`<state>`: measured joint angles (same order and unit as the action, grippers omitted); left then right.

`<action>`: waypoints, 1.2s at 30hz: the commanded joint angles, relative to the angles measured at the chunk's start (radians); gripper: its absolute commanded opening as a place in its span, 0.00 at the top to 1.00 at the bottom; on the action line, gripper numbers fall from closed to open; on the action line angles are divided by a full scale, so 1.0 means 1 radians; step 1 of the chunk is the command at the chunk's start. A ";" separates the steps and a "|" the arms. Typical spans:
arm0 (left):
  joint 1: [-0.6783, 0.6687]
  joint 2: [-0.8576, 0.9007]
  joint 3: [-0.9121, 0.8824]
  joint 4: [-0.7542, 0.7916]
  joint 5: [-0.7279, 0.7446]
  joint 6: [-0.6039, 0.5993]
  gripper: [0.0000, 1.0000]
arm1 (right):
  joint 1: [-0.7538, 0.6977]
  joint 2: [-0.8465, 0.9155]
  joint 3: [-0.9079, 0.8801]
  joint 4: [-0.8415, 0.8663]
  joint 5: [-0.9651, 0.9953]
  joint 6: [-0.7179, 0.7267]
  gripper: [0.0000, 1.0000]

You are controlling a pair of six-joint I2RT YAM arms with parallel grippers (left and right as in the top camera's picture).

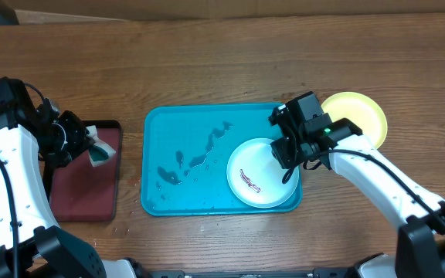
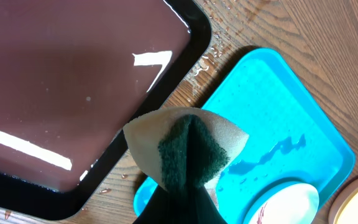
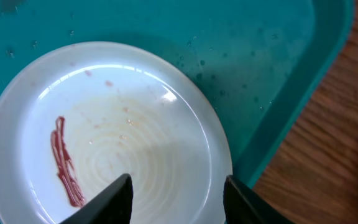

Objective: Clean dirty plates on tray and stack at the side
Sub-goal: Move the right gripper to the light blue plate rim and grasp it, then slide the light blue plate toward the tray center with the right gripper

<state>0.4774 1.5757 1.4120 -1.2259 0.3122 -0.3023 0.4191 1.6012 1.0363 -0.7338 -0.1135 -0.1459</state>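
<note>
A white plate (image 1: 259, 174) with a dark red smear lies at the right end of the wet turquoise tray (image 1: 184, 127). It fills the right wrist view (image 3: 104, 137). A yellow-green plate (image 1: 359, 114) rests on the table to the right of the tray. My right gripper (image 1: 288, 150) is open and empty, just above the white plate's right rim (image 3: 176, 193). My left gripper (image 1: 91, 147) is shut on a white and dark-green sponge (image 2: 188, 149) over the right edge of the maroon tray (image 1: 83, 185). No third plate shows.
The maroon tray with black rim (image 2: 61, 81) is wet and sits left of the turquoise tray (image 2: 278, 112). Water drops lie on the wood between them. A cardboard edge (image 1: 207, 6) runs along the table's far side.
</note>
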 commanded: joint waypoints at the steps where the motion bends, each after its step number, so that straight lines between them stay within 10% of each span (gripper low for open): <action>1: -0.008 0.002 -0.002 0.000 0.024 0.026 0.96 | -0.002 0.076 -0.003 0.045 0.021 -0.072 0.41; 22: -0.008 0.002 -0.002 0.002 0.029 0.034 0.96 | -0.001 0.224 -0.003 0.104 0.066 -0.109 0.41; 36: -0.027 0.003 -0.002 0.003 0.036 0.047 0.96 | 0.001 0.225 -0.003 0.115 -0.072 0.135 0.92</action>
<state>0.4759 1.5757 1.4120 -1.2251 0.3225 -0.2840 0.4168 1.8057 1.0412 -0.6342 -0.1066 -0.1467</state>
